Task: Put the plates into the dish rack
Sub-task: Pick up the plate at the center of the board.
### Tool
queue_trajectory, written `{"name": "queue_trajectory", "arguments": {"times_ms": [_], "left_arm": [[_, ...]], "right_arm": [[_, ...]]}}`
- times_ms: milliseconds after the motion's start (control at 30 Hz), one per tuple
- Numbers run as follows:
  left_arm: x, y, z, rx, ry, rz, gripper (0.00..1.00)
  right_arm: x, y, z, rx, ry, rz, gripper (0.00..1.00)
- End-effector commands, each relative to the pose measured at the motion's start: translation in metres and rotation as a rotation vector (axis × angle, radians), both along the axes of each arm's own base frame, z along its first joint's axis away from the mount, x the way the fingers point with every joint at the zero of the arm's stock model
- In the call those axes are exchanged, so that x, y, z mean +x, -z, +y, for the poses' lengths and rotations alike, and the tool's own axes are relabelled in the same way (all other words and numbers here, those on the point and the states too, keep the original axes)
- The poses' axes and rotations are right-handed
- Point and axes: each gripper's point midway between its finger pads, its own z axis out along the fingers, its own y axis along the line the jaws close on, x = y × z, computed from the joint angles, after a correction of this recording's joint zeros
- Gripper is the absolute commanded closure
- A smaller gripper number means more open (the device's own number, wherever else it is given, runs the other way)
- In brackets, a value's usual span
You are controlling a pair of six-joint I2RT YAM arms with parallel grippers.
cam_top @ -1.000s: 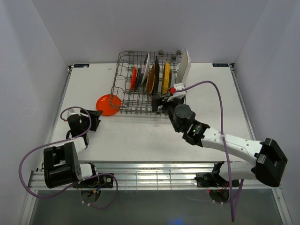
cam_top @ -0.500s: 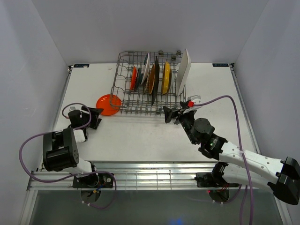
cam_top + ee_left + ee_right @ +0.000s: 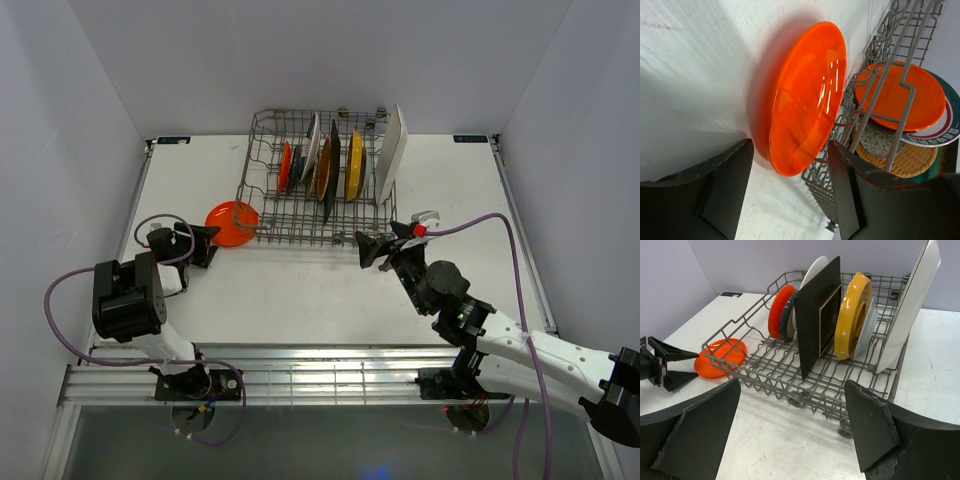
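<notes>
Orange plate [image 3: 231,222] flat on counter [image 3: 300,290], at eight o'clock of the dish rack [image 3: 300,236], against its wire. Left pincer [image 3: 205,247], wide and empty, should straddle the free rim squarely before closing. Right pincer [image 3: 792,384] is wide, empty.

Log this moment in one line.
left pincer: open, facing orange plate on table beside rack | right pincer: open, empty | rack: other plates upright
</notes>
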Motion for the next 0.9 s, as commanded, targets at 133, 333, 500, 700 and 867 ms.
{"name": "queue_trajectory", "arguments": {"times_ms": [133, 333, 500, 700, 867], "left_arm": [[0.012, 0.002, 0.004, 0.006, -0.017, -0.005, 0.3], [0.015, 0.008, 0.005, 0.001, -0.03, 0.004, 0.38], [0.016, 0.01, 0.006, -0.002, -0.037, 0.002, 0.51], [0.019, 0.011, 0.006, -0.008, -0.032, -0.005, 0.65], [0.019, 0.011, 0.007, -0.001, -0.038, -0.011, 0.82]], "right_arm": [[-0.002, -0.014, 0.0, 0.059, -0.007, -0.027, 0.1], [-0.003, -0.015, -0.001, 0.06, -0.007, -0.028, 0.1], [-0.003, -0.017, -0.001, 0.066, -0.01, -0.032, 0.1], [-0.005, -0.018, -0.003, 0.07, -0.011, -0.035, 0.1], [-0.004, -0.017, -0.001, 0.066, -0.013, -0.033, 0.1]]}}
